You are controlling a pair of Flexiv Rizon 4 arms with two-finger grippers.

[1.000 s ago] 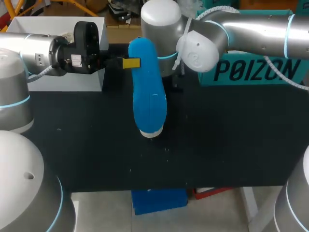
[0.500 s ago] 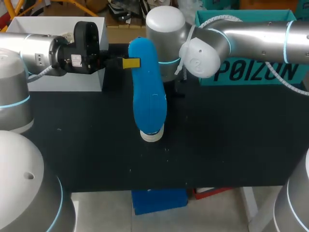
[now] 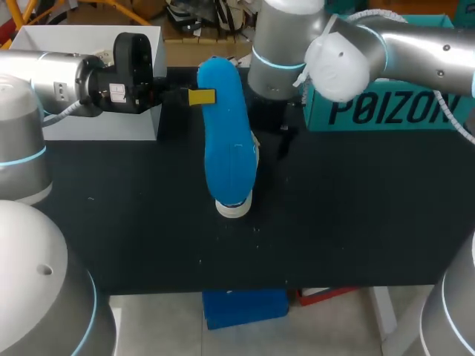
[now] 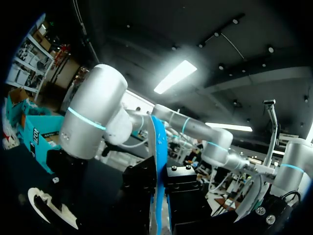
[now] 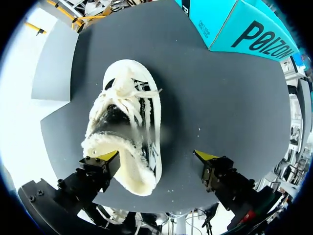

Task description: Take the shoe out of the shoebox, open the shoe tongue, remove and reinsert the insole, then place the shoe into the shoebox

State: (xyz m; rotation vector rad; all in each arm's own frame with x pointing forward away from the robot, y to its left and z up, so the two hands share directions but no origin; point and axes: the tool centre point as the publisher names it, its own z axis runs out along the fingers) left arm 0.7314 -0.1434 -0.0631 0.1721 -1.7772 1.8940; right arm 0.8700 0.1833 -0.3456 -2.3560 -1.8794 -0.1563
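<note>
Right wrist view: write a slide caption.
White fleece-lined shoe on the dark table, ahead of the open right gripper.

Black table (image 3: 356, 208) with shoe (image 5: 124, 122), teal shoebox (image 3: 393, 111)

From shoe (image 3: 236, 206): insole (image 3: 226, 126) overhead blocks us | shoebox (image 3: 386, 107) at 2 o'clock | white box (image 3: 104, 122) at 10 | table (image 3: 349, 222) lets us pass 4–8 o'clock

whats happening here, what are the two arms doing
The left hand is shut on the blue insole, holding it up above the black table. The white shoe sits on the table, out of the teal shoebox. The right hand hovers open over the shoe's heel end.
</note>
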